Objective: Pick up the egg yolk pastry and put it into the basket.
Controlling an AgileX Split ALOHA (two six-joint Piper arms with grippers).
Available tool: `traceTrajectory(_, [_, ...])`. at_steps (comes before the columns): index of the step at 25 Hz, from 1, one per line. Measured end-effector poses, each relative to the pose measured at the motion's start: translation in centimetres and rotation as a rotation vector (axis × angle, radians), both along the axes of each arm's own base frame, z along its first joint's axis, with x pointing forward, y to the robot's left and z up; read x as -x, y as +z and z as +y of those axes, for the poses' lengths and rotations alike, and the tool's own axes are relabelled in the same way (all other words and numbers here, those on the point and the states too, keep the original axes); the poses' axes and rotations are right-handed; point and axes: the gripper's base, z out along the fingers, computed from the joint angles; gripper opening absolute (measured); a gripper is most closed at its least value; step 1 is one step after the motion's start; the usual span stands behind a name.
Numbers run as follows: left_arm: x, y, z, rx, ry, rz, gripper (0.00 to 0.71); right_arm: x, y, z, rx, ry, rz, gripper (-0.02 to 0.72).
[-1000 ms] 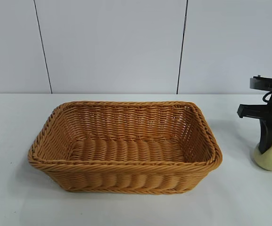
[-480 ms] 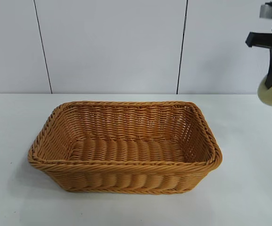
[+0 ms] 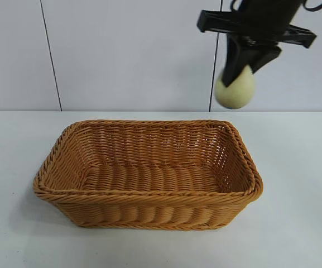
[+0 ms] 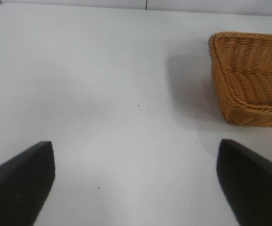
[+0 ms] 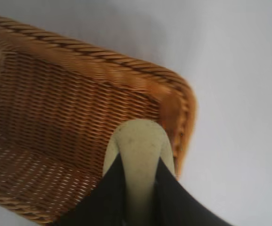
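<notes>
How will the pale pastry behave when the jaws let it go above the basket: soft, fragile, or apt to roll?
The pastry looks soft: in the right wrist view the jaws of the right gripper press into its sides, so it probably dents easily. Its rounded shape suggests it may roll a little on landing. The basket has sloping walls, which would likely keep it inside.

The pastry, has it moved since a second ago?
Yes. The egg yolk pastry, held by the right gripper, went up off the table and leftward, now above the basket's right end.
</notes>
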Motion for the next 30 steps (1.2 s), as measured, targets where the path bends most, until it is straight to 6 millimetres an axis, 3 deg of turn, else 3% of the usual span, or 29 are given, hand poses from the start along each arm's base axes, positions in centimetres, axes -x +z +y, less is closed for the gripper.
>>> traceTrajectory(6, [0.0, 0.0, 0.0, 0.0, 0.0, 0.0, 0.673, -1.2, -6.7, 1.6, 0.039, -0.01, 0.061, 0.091])
traceTrajectory(9, [0.0, 0.0, 0.0, 0.0, 0.0, 0.0, 0.673, -1.3, -8.4, 1.7, 0.058, -0.013, 0.096, 0.098])
traceTrajectory(12, [0.0, 0.0, 0.0, 0.0, 0.0, 0.0, 0.673, -1.3, -8.4, 1.8, 0.055, -0.015, 0.099, 0.21])
traceTrajectory(14, [0.0, 0.0, 0.0, 0.0, 0.0, 0.0, 0.673, -1.3, -8.3, 1.9, 0.055, -0.01, 0.101, 0.405])
traceTrajectory(16, [0.0, 0.0, 0.0, 0.0, 0.0, 0.0, 0.673, -1.3, -7.8, 2.0, 0.059, -0.003, 0.107, 0.544])
traceTrajectory(18, [0.0, 0.0, 0.0, 0.0, 0.0, 0.0, 0.673, -1.4, -6.6, 2.0, 0.062, 0.006, 0.111, 0.6])
traceTrajectory(25, [0.0, 0.0, 0.0, 0.0, 0.0, 0.0, 0.673, -2.7, 0.9, 1.7, 0.132, 0.011, 0.041, 0.627])
traceTrajectory(30, [0.0, 0.0, 0.0, 0.0, 0.0, 0.0, 0.673, -5.0, 3.2, -1.5, 0.16, -0.068, -0.004, 0.627])
